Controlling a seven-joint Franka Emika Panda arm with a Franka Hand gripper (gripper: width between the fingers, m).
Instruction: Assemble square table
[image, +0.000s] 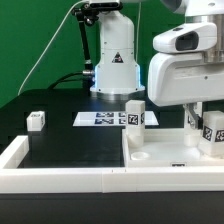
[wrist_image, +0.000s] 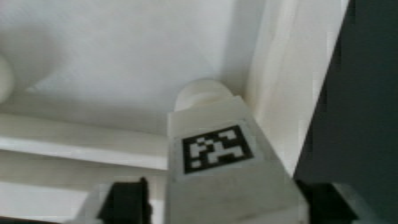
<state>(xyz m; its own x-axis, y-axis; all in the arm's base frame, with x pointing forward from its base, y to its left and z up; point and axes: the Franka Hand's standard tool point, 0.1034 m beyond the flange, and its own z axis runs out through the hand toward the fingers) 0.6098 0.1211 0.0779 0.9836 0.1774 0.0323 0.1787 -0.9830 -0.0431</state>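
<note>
Looks like the gripper (wrist_image: 222, 203) straddles the small white tagged plastic leg (wrist_image: 217, 140) standing in the white square tray-like tabletop (wrist_image: 294, 60) by its rim, can't tell if it's clamped, so an off-centre squeeze might skid it.

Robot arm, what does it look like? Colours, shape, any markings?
The arm is glossy white, with rounded, bulky housings and a grey patch on its upper housing. Its base is also white and rounded and carries a dark triangle mark. The fingers are black and straight-sided.
</note>
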